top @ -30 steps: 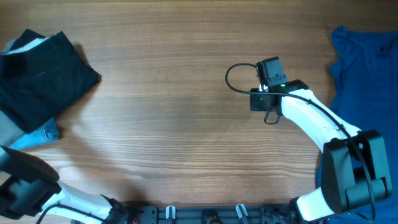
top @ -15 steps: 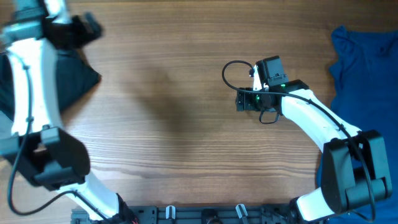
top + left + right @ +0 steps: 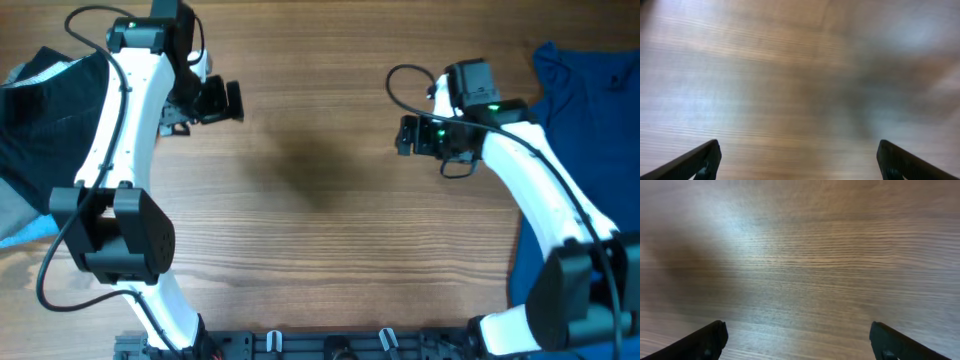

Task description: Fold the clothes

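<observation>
The brown wood-grain worktop (image 3: 330, 260) fills the view, its grain running from nine o'clock to three o'clock.

Soft, even light; one wrist view blurred.
Overhead, a diffuse dark shadow lies on the middle of the worktop (image 3: 330, 270). The left wrist view is smeared, the left gripper (image 3: 800, 159) mere dark silhouettes; the right wrist view is sharper, with pale glare.

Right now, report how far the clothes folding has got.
Done, it seems: the black fabric garment lies folded at the left edge. In hand: nothing; the left gripper and right gripper both hover open over the wooden table. Left: the rumpled bright-blue fabric garment at the right edge.
</observation>
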You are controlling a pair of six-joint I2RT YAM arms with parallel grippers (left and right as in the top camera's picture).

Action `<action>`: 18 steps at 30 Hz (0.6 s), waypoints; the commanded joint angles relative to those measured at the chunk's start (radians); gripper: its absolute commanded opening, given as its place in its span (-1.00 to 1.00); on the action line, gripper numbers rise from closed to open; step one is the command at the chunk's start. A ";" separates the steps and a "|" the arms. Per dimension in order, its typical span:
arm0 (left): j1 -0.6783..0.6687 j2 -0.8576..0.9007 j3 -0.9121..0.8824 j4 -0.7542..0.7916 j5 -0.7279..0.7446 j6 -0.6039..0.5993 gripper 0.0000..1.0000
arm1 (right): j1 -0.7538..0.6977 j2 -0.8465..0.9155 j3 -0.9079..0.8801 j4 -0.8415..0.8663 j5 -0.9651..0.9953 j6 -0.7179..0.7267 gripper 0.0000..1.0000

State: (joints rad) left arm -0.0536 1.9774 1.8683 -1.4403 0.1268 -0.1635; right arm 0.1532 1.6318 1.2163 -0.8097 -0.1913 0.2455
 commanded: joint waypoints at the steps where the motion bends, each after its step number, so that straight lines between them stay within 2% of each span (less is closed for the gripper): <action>1: 0.006 0.002 0.002 -0.079 -0.032 0.002 1.00 | 0.000 -0.122 0.024 -0.042 -0.006 -0.029 0.99; 6: 0.006 0.000 0.002 -0.170 -0.032 -0.002 1.00 | 0.000 -0.232 0.023 -0.122 0.066 -0.024 0.99; 10: 0.005 -0.037 -0.006 -0.183 -0.031 -0.003 0.96 | 0.001 -0.314 0.019 -0.164 0.098 -0.010 0.99; 13: 0.005 -0.125 -0.048 -0.142 -0.031 -0.003 0.96 | 0.001 -0.389 0.013 -0.163 0.127 -0.010 0.99; 18: 0.005 -0.381 -0.213 0.003 -0.037 -0.014 0.97 | 0.001 -0.561 -0.068 -0.093 0.133 -0.023 0.99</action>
State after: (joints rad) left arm -0.0517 1.8172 1.7458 -1.4910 0.1009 -0.1638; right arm 0.1524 1.1915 1.2057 -0.9367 -0.0929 0.2340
